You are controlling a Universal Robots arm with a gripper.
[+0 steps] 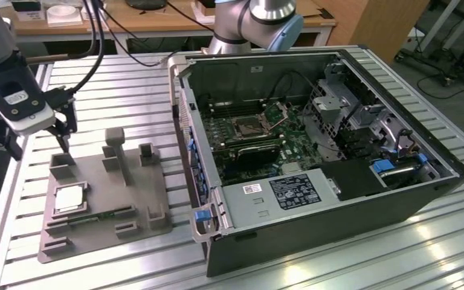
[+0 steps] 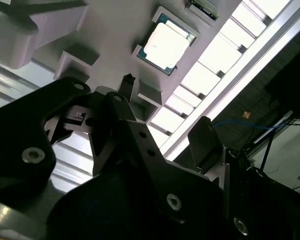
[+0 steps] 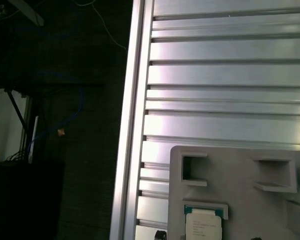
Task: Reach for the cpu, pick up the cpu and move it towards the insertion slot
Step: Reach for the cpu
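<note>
Claw: the claw hangs from the arm at the exterior view's left, over the far corner of the grey tray. Its two dark fingers are spread wide with nothing between them. In the second wrist view, bare tray and table show through the gap of the claw.

Cpu: the cpu lies flat, silvery face up, in a square recess of the tray, on the side next to the table's edge. In the wrist views the cpu shows bright in its recess, and it is untouched.

Which way: from the claw, the cpu lies lower down and toward the tray's near end in the exterior view, a shade to that view's right. It is near the claw but clearly apart.

Axis: the chip is square, so it has no long axis. Its sides run in line with the tray's edges.

Insertion slot: the insertion slot sits on the board inside the open computer case, with its metal flap tipped up. It is well apart from the cpu, off to the exterior view's right.

Table: a slatted metal table carries both tray and case.

Stage: to my eye this is the reach. Nothing is gripped or lifted yet.
</note>
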